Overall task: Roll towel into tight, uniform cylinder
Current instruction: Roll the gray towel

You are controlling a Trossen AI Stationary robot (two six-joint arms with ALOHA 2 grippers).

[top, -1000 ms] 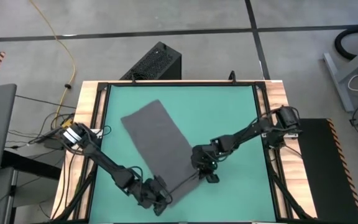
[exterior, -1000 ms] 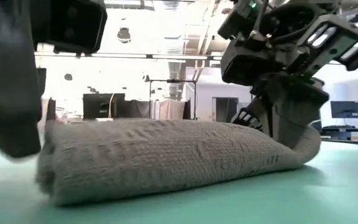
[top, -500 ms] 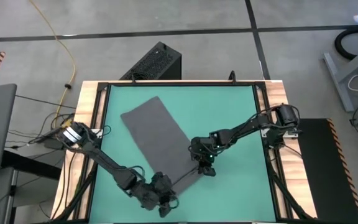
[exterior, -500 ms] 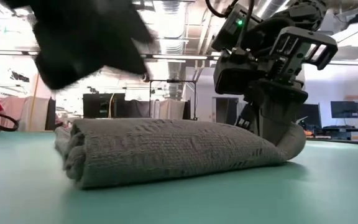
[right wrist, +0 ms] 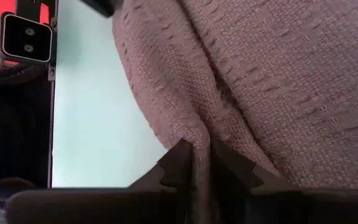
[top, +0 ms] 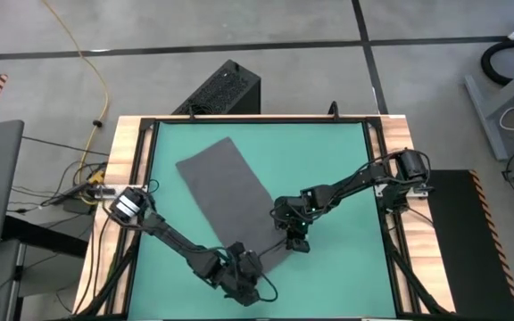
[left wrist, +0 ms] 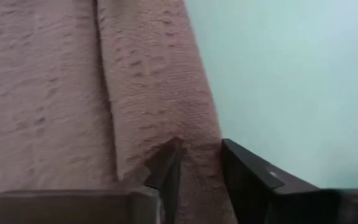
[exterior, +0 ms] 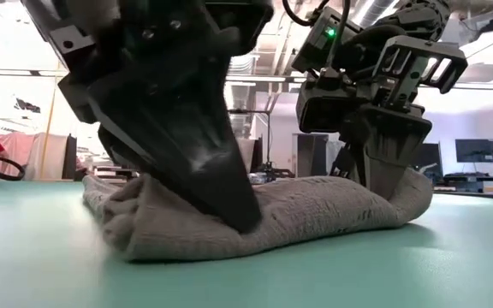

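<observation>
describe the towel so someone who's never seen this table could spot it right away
On the teal table, the towel is a plain dark grey cloth strip lying diagonally. Its near end is rolled, pinched by the right gripper. It is the only cloth there.

Both my arms are dark, near black, built of slim jointed segments. My left arm (top: 163, 234) carries a pale, white-and-silver block near its base, with thin cables trailing from it. My right arm (top: 351, 187) ends at a bulky dark base joint. My right gripper (exterior: 382, 175) has a boxy, angular black housing with an open bracket and a small green light; its fingers (right wrist: 179, 163) are matte, wedge-shaped.
</observation>
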